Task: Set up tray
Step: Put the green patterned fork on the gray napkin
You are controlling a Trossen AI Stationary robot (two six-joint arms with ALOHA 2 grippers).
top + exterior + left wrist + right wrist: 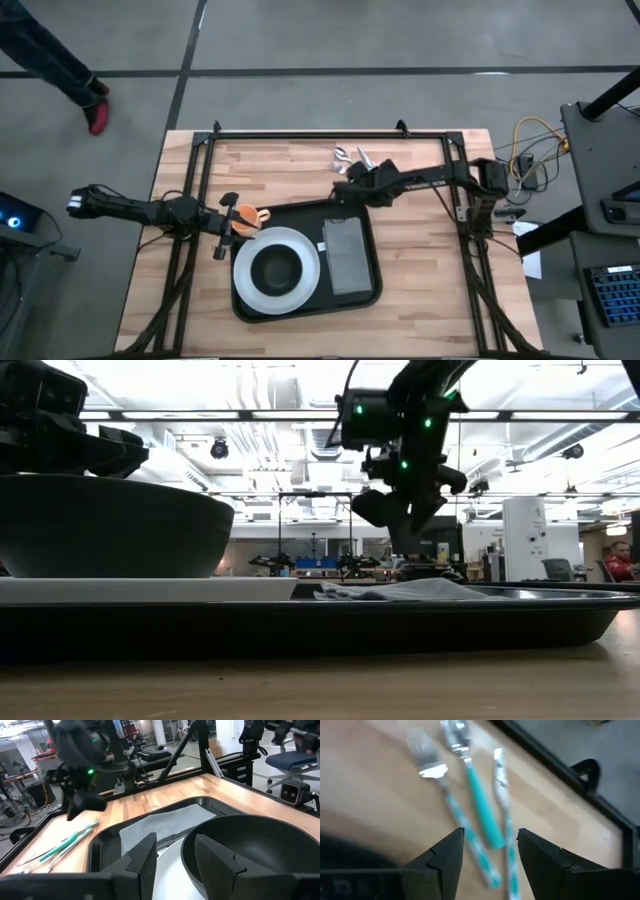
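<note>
The black tray [372, 292] lies mid-table and holds a white plate [308, 268] with a black bowl [277, 268] on it. A grey napkin [346, 255] lies flat on the tray beside the plate. A fork [445, 795], a spoon [475, 795] and a knife [502, 805], all with teal handles, lie on the wood beyond the tray's far edge. My right gripper [487, 855] hangs open above their handle ends, slanting down, and touches nothing. My left gripper [175, 860] stands open at the tray's left side, level, facing the plate and bowl.
A black metal frame [330, 133] runs along the table's far edge and down both sides. Bare wood lies to the right of the tray [420, 270] and at the far left [260, 165]. A person's leg and red shoe [95, 115] show on the floor beyond the table.
</note>
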